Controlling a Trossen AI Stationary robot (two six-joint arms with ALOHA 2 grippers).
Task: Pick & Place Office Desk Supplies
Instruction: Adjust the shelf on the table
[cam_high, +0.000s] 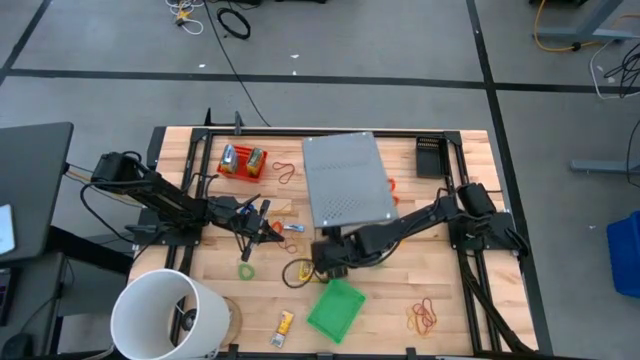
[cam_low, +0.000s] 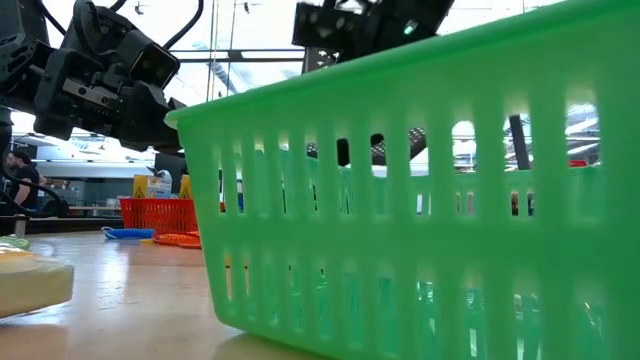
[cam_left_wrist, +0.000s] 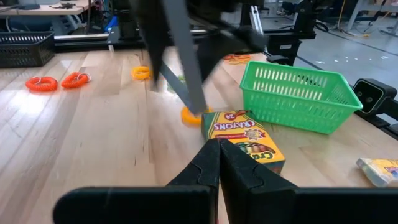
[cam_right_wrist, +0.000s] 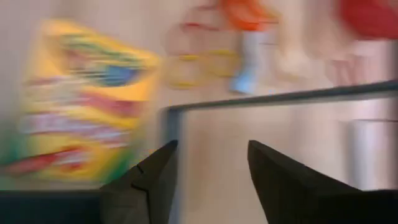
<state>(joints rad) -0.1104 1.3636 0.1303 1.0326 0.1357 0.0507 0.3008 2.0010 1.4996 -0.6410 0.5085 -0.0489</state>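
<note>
1. We see the left gripper (cam_high: 262, 218) over the middle of the table (cam_high: 460, 310), its jaws shut on nothing.
2. The right gripper (cam_right_wrist: 208, 180) stands just beside the crayon box (cam_right_wrist: 74, 118), jaws apart and empty.
3. The crayon box (cam_left_wrist: 245, 138) lies flat on the wood near the green basket (cam_left_wrist: 297, 96).
4. One orange coil lies right against it; others lie well apart from it.

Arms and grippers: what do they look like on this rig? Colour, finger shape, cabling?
Both arms are black, built of chunky jointed links, with black cables trailing from their bases along the table frame. The left gripper has two matte black fingers tapering to thin tips. The right gripper has the same dark, wedge-shaped fingers. No markings or labels are visible on either.
</note>
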